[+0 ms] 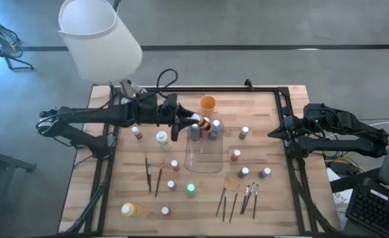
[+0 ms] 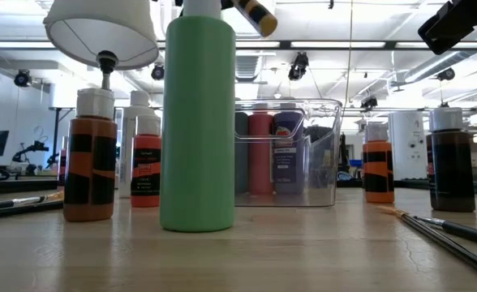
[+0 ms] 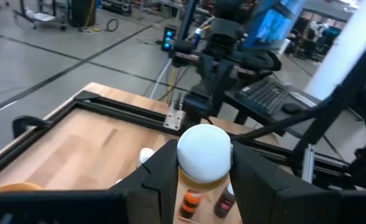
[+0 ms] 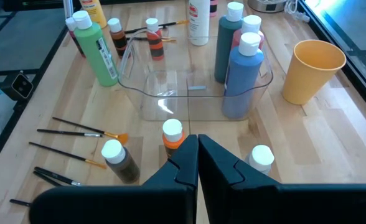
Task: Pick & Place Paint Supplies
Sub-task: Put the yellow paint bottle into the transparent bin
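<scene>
- Clamped between the fingers of the left gripper (image 1: 196, 120) is a small paint bottle (image 1: 206, 123) with a white cap and a yellow-and-black body; the grip is seen most plainly in the left wrist view, where the round cap (image 3: 203, 151) sits between the two dark fingers.
- Relative to the clear tray (image 1: 204, 164), the gripper and its bottle are held above the far end, where three bottles already stand: a grey-blue one (image 4: 226, 38), a pink one (image 4: 250, 31) and a blue one (image 4: 241, 74).
- The held bottle's long axis is judged to lie tilted, nearer level than upright, cap toward the gripper; in the low view its striped end (image 2: 258, 14) is seen well above the tray's rim.
- For a drop into the tray, the bottle would be judged to need turning upright and lowering beside those three.
- Well apart from the tray, at the table's right edge, the right gripper (image 1: 278, 132) waits with its fingers pressed together, holding nothing.
</scene>
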